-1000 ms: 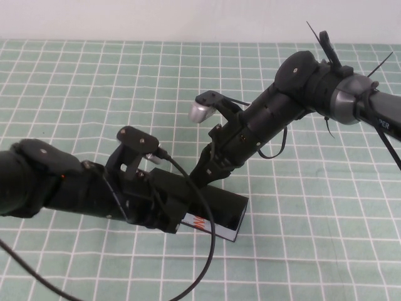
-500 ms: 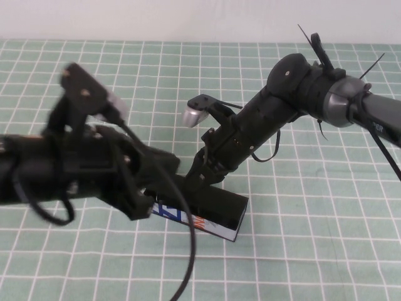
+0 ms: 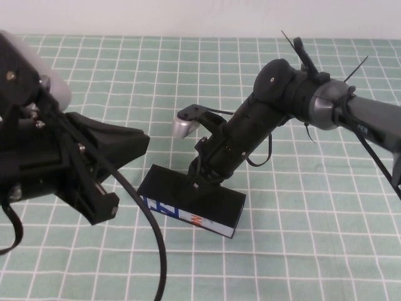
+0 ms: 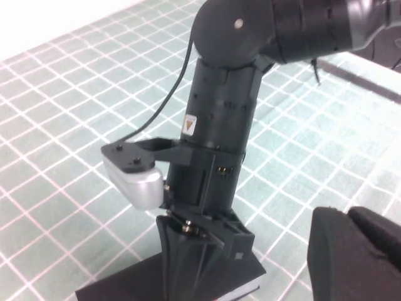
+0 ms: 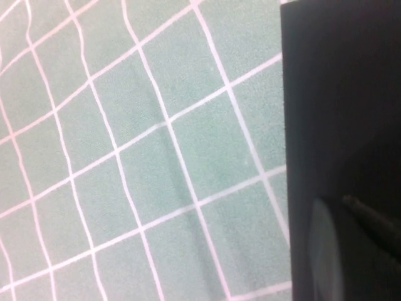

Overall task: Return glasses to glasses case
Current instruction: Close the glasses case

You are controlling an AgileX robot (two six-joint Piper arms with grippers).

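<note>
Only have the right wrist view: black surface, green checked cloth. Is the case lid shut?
Observer: Yes. The high view shows the glasses case closed, printed side facing the robot.
Operator: Right jaws?
Observer: The right gripper is shut, with its tips down on the lid.
Operator: Left arm?
Observer: The left gripper is up off the table to the case's left, apart from it.

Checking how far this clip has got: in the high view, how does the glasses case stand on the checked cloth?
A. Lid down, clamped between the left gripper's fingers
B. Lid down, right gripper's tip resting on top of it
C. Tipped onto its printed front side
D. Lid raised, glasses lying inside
B: the glasses case lies flat with its lid down, the shut right gripper pressing on its top, while the left gripper sits apart beside it.
</note>
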